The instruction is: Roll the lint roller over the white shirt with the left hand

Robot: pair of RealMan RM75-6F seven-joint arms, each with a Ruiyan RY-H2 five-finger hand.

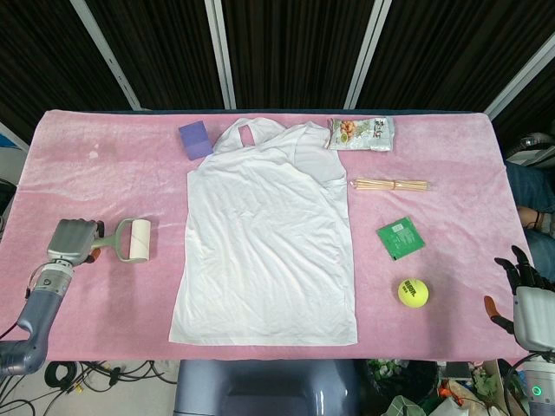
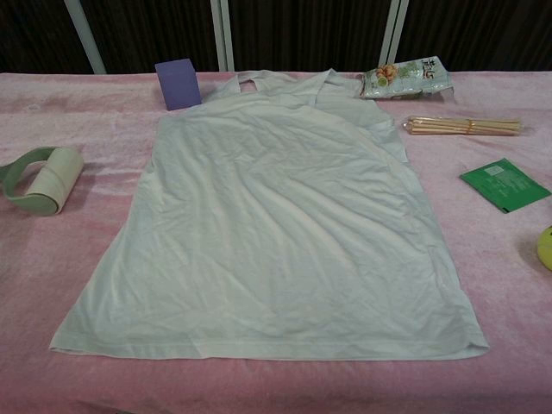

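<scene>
The white shirt (image 1: pixel 269 234) lies flat in the middle of the pink table, neck toward the far edge; the chest view shows the shirt (image 2: pixel 267 216) wrinkled. My left hand (image 1: pixel 71 240) grips the green handle of the lint roller (image 1: pixel 137 240) at the table's left edge, a short gap left of the shirt's hem side. In the chest view the lint roller (image 2: pixel 47 178) shows at the left border, tilted, while the hand itself is out of frame. My right hand (image 1: pixel 525 290) hangs off the table's right front corner with fingers apart, holding nothing.
A purple block (image 1: pixel 195 139) sits by the shirt's left shoulder. A snack bag (image 1: pixel 361 133), a bundle of wooden sticks (image 1: pixel 390 185), a green packet (image 1: pixel 401 237) and a yellow tennis ball (image 1: pixel 413 291) lie right of the shirt.
</scene>
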